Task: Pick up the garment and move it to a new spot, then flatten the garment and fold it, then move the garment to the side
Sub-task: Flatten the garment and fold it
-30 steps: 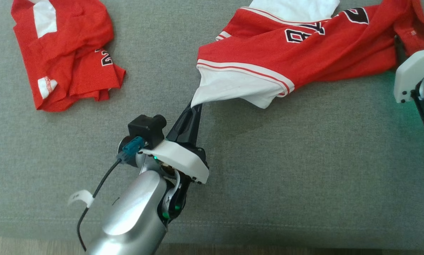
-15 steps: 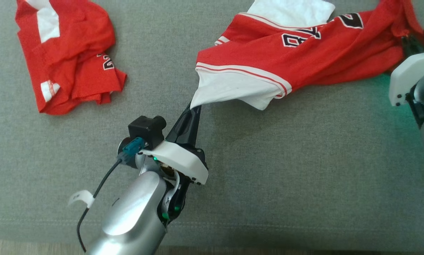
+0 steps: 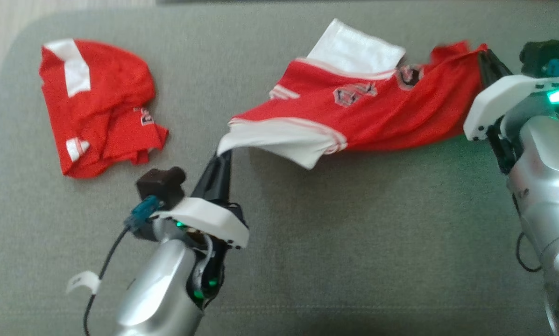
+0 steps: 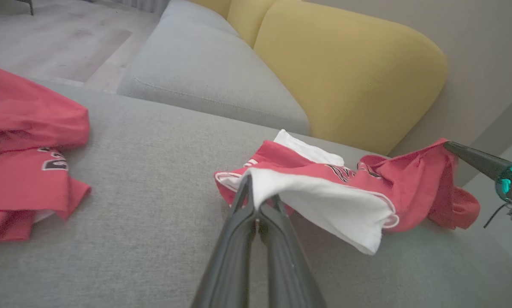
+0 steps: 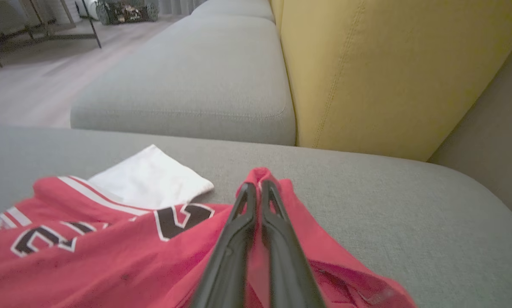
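Head view: the garment (image 3: 377, 112), a red jersey with white panels, is stretched across the far right part of the grey sofa seat (image 3: 354, 233), spanning from one gripper to the other.

Left gripper (image 3: 224, 156): fingers pressed together, pinching the white corner at the garment's left end. The cloth is lifted off the seat there.

Right gripper (image 3: 482, 56): fingers pressed together on a red fold at the garment's right end, near the seat's right edge.

Left wrist view: white cloth drapes over the closed tips. A yellow backrest (image 4: 350, 77) stands beyond the seat's far edge.

Right wrist view: black numerals (image 5: 176, 218) on the jersey read sharply; in the head view they are blurred.

A second red garment (image 3: 102, 112) lies crumpled near the far left corner, well apart.
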Tool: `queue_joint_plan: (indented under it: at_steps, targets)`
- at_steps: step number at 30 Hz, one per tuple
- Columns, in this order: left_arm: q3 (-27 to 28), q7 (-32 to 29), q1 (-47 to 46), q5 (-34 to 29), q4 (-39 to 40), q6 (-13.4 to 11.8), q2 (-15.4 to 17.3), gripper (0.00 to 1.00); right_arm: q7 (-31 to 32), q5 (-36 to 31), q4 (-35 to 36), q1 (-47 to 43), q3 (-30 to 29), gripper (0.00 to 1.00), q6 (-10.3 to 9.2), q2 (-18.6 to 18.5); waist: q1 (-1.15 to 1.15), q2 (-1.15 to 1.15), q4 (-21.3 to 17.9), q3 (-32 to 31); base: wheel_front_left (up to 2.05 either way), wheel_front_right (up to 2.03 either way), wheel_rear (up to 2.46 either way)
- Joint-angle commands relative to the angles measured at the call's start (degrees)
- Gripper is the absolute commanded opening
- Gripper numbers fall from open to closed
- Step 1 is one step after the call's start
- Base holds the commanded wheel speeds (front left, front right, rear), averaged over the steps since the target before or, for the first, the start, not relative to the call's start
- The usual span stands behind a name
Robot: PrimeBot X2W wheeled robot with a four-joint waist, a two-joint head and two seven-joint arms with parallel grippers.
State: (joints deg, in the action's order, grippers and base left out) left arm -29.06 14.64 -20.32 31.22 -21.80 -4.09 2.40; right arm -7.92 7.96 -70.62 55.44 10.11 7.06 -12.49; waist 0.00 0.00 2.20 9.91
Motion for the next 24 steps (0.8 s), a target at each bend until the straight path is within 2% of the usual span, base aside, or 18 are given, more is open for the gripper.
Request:
queue_joint_plan:
  at_steps: [1, 4, 7, 9, 12, 16, 24]
  targets:
    - [3.01, 0.36, -0.91, -0.66, 2.36, 0.01, 0.48, 0.00, 0.88, 3.88, 3.82, -0.44, 2.52, 0.00, 0.43, 0.28, 0.00, 0.00, -1.24, -3.51, 0.00, 0.00, 0.00]
    - [5.90, 0.36, -0.45, -1.10, 3.19, 0.41, 0.50, 0.00, 5.81, 15.52, 13.78, -3.55, 8.22, 0.00, 0.43, -1.94, 0.00, 0.00, -1.89, -6.35, 0.00, 0.00, 0.00]
    - [8.36, 0.36, -0.47, -0.87, 4.03, 0.95, 1.07, 0.00, 12.24, 28.94, 28.29, -7.76, 12.50, 0.00, 0.43, -8.46, 0.00, 0.00, -2.40, -9.24, 0.00, 0.00, 0.00]
    - [9.57, 0.34, -0.87, -0.48, 4.62, 1.12, 1.86, 0.00, 15.68, 37.56, 37.45, -10.52, 12.92, 0.00, 0.43, -13.35, 0.00, 0.00, -2.57, -11.13, 0.00, 0.00, 0.00]
    - [11.87, -0.79, -2.79, 1.26, 6.69, 0.89, 2.92, 0.00, 17.35, 45.90, 46.96, -13.08, 10.50, 0.00, 0.43, -19.18, 0.00, 0.00, -2.51, -12.77, 0.00, 0.00, 0.00]
    - [14.89, -3.52, -5.77, 3.14, 11.19, -0.18, 4.86, 0.00, 16.81, 50.49, 53.78, -15.03, 7.37, 0.00, 0.43, -22.76, 0.00, 0.00, -2.43, -14.88, 0.00, 0.00, 0.00]
    - [18.14, -9.84, -9.48, 5.99, 21.37, -2.31, 7.39, 0.00, 17.41, 52.14, 61.44, -16.29, 4.08, 0.00, 0.43, -24.85, 0.00, 0.00, -2.74, -17.93, 0.00, 0.00, 0.00]
